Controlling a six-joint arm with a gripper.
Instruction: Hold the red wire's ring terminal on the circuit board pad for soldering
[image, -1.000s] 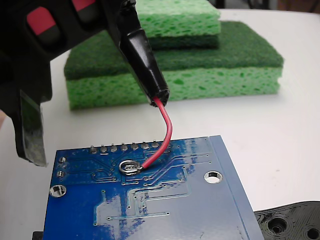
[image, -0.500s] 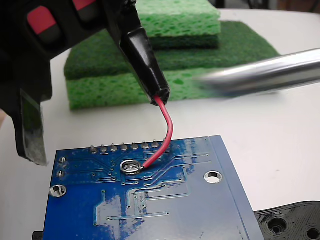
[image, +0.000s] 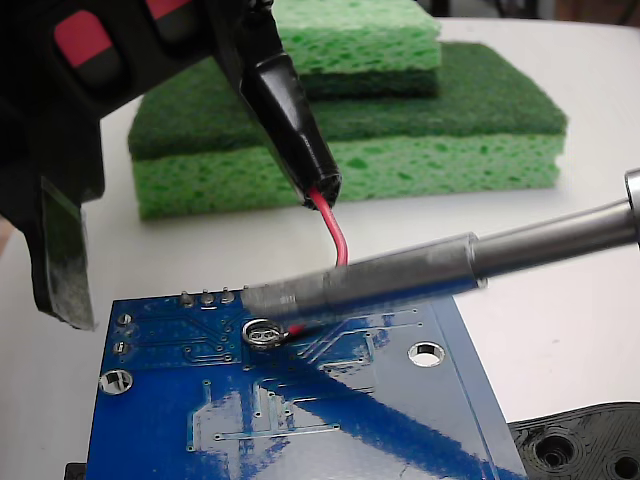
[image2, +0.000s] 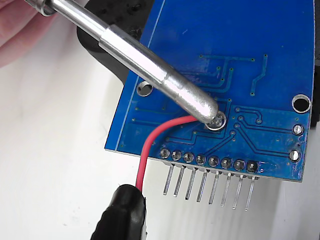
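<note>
Gripper: the black two-finger gripper with red patches (image: 150, 60) is filling the upper left of the fixed view; its fingers are apart, the wire is coming out of the black sleeve (image: 290, 125) wrapped round the tip of one finger, and the sleeve is slanting down to the right.
Wire: the short, thin red-insulated wire (image: 335, 230) is leaving the sleeve, curving down and passing behind the metal rod in the fixed view; in the wrist view it (image2: 150, 145) is arching from the sleeve (image2: 122, 215) up and across onto the board.
Ring terminal: the tiny silvery metal ring (image: 261, 333) is lying flat on the board, just inside the row of solder pins; the pad beneath it is not separately showing.
Board: the glossy blue rectangular circuit board (image: 300, 420) with fine traces is lying flat, its straight pins (image2: 207, 185) projecting over the edge.
Rod: a silvery metal rod with a rounded tip (image: 400, 280) is reaching in from the right of the fixed view; in the wrist view its tip (image2: 202, 107) is hovering just above the ring (image2: 217, 121).
Surface: a plain white table (image: 560, 260) is carrying everything.
Surroundings: stacked green sponges (image: 400, 120) are lying behind the board, and a black plastic part with holes (image: 585, 445) is sitting beside the board's right corner.
</note>
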